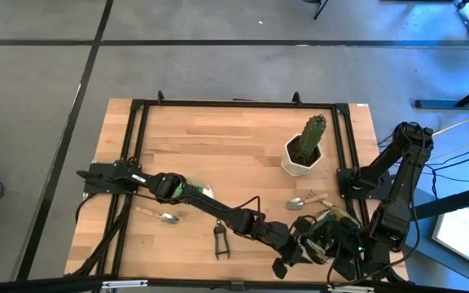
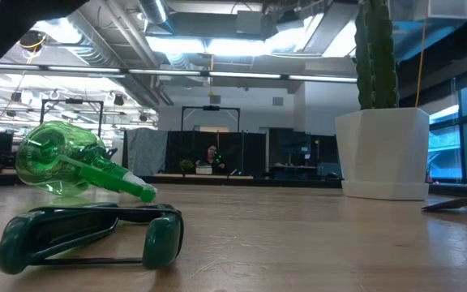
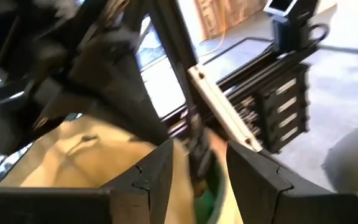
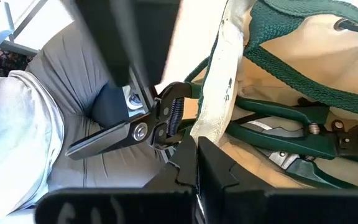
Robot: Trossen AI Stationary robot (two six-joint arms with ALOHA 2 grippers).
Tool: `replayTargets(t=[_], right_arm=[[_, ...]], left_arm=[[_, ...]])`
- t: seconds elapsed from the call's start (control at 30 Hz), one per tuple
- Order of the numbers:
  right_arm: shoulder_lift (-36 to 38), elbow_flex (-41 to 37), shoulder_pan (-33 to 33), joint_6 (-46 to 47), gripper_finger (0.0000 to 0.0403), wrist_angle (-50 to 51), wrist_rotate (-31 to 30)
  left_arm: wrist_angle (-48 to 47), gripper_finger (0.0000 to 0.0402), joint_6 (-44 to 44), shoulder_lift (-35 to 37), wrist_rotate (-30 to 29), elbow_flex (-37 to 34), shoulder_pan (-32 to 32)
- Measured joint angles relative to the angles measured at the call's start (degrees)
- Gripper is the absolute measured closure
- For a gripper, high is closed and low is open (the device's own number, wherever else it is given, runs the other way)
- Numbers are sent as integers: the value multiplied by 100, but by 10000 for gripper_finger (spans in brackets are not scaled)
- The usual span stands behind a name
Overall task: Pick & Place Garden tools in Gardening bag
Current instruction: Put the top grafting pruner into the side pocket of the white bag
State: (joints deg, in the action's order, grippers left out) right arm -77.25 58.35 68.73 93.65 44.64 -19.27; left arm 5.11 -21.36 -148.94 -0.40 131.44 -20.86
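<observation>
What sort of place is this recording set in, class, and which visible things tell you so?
Probably a robotics lab or workshop in an industrial hall. A pale wooden table in a black metal frame stands on grey concrete floor, and the low view shows exposed ceiling ducts and equipment racks behind.

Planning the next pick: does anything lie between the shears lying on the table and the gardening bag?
Yes. The left arm lies between the shears and the gardening bag, with the left pincer at the bag.

From above, both arms cover most of the gardening bag (image 1: 332, 221) at the bench's (image 1: 218, 146) near edge. The left claw (image 3: 197, 171) shows blurred (its shears (image 3: 197, 155) barely readable). The cactus (image 2: 377, 53) is cut off in the low view.
</observation>
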Motion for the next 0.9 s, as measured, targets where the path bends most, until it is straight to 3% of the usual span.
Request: replayTargets(t=[0.43, 0.7, 0.9], right_arm=[[0, 0, -48, 0, 403, 17, -17], [0, 0, -48, 5, 403, 44, -17], [1, 0, -48, 30, 403, 59, -17]], left_arm=[[528, 258, 482, 6, 592, 2, 257], [758, 258, 482, 6, 562, 7, 116], [720, 258, 496, -10, 121, 9, 94]])
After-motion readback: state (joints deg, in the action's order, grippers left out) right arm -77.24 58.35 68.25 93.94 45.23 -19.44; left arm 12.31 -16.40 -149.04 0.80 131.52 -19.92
